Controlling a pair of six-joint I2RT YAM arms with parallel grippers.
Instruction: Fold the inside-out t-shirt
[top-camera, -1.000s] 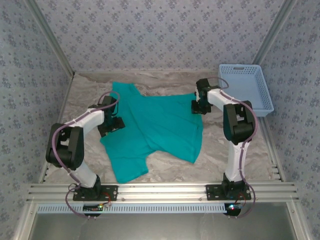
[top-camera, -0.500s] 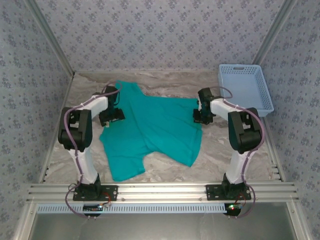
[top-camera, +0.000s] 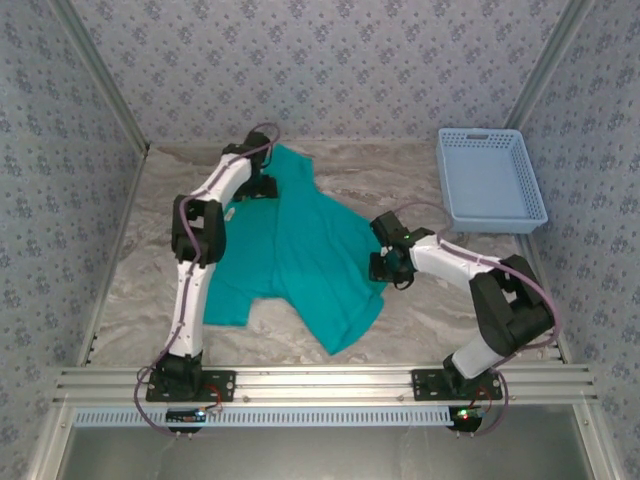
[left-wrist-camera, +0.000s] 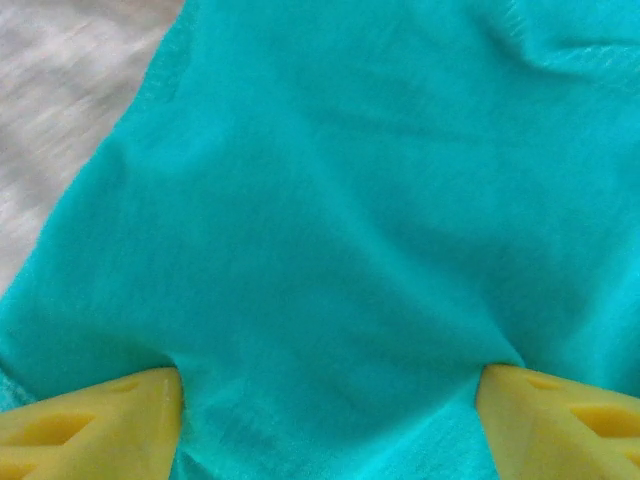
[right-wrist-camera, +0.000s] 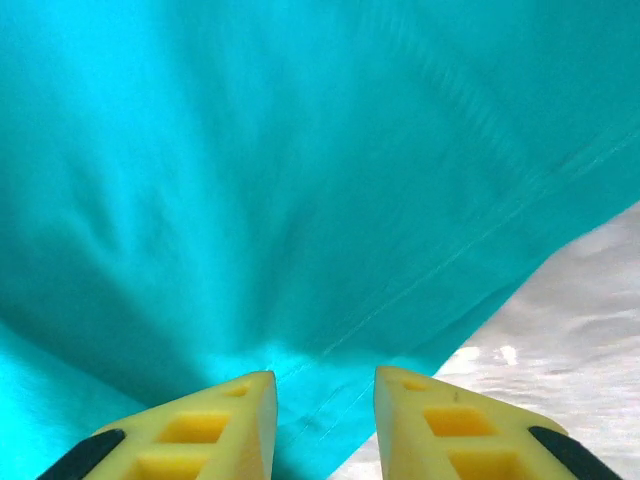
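Observation:
The inside-out t-shirt (top-camera: 300, 250) is plain teal and lies spread on the marbled table, one end at the far middle and a corner pointing toward the near edge. My left gripper (top-camera: 262, 185) is stretched out to the shirt's far end. In the left wrist view its yellow fingers stand wide apart on the fabric (left-wrist-camera: 330, 200), so the left gripper (left-wrist-camera: 330, 375) is open. My right gripper (top-camera: 390, 268) sits at the shirt's right edge. In the right wrist view the right gripper (right-wrist-camera: 325, 375) shows a narrow gap with the stitched hem (right-wrist-camera: 430, 270) lying flat in it.
A light blue plastic basket (top-camera: 490, 180) stands at the far right of the table. Bare table (top-camera: 440, 310) shows right of the shirt and along the near edge. Patterned walls close in both sides and the back.
The left gripper travelled along the shirt to its far end. The right gripper moved nearer and leftward, the shirt's right edge came with it, and its jaws opened a little wider.

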